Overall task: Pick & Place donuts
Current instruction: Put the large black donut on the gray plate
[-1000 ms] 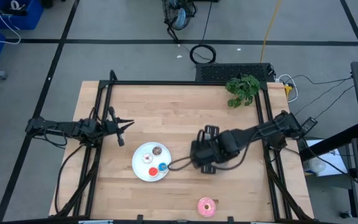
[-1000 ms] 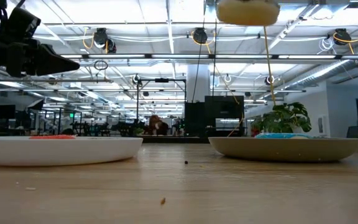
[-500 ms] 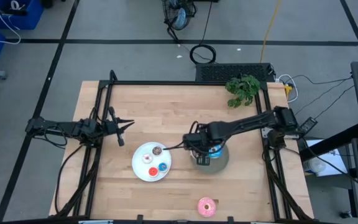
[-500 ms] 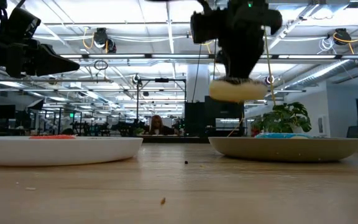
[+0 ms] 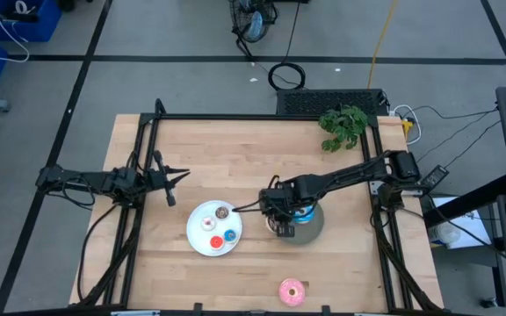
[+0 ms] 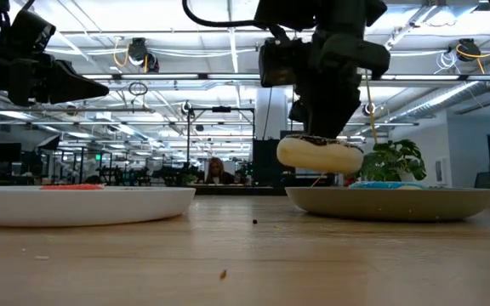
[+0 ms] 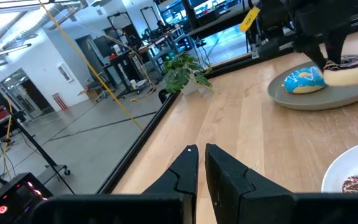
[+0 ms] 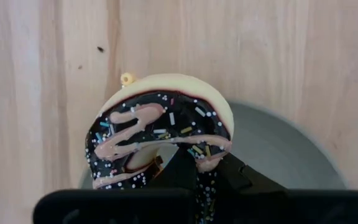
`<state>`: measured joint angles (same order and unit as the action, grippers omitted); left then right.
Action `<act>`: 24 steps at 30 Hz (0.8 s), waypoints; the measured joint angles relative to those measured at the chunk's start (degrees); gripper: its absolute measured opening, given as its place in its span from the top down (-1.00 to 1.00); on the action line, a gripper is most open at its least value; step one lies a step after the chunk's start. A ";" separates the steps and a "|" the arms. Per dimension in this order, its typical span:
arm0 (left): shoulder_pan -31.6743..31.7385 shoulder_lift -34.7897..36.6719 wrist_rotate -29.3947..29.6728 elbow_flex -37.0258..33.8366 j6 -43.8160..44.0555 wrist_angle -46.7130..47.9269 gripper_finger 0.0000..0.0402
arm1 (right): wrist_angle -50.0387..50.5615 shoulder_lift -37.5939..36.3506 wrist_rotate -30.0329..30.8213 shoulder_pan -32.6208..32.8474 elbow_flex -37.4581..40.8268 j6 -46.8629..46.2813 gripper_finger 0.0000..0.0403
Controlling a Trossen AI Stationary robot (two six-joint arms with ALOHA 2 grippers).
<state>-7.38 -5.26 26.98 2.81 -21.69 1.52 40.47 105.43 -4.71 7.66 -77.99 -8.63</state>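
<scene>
Low view: we note the right claw (image 6: 321, 157) has descended, clamped on the chocolate donut (image 6: 320, 154), now just above the grey plate (image 6: 398, 202) beside the blue donut (image 7: 304, 79). Release appears imminent. Left claw (image 7: 201, 152) waits together, well apart.

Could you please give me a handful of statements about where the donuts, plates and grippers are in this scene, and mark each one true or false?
1. The right gripper is shut on the chocolate sprinkled donut. True.
2. The chocolate sprinkled donut already lies flat on the grey plate. False: it hangs at that plate's edge, held by the gripper.
3. A blue sprinkled donut lies on the grey plate. True.
4. The pink donut sits on the white plate. False: it lies alone on the table near the front edge.
5. The left gripper holds a small red donut. False: it is empty, off to the left of the white plate.
</scene>
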 joint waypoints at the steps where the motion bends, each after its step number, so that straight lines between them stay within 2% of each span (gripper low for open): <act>1: 0.00 0.00 0.00 0.00 0.00 0.00 0.81 | 0.02 0.00 0.06 -0.07 0.21 -0.12 0.96; 12: 0.01 0.01 0.00 0.00 0.02 -0.01 0.81 | -5.02 0.00 0.11 -1.49 6.79 -0.92 0.96; 20: 0.01 0.01 0.00 0.00 0.05 0.00 0.81 | -6.43 0.00 0.10 -1.98 7.95 -0.93 0.96; 24: 0.01 0.02 0.00 0.00 0.07 -0.01 0.81 | -6.44 0.00 0.11 -2.08 7.95 -1.15 0.89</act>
<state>-7.37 -5.24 26.98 2.81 -21.63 1.51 34.03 105.43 -4.60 5.58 -70.04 -9.78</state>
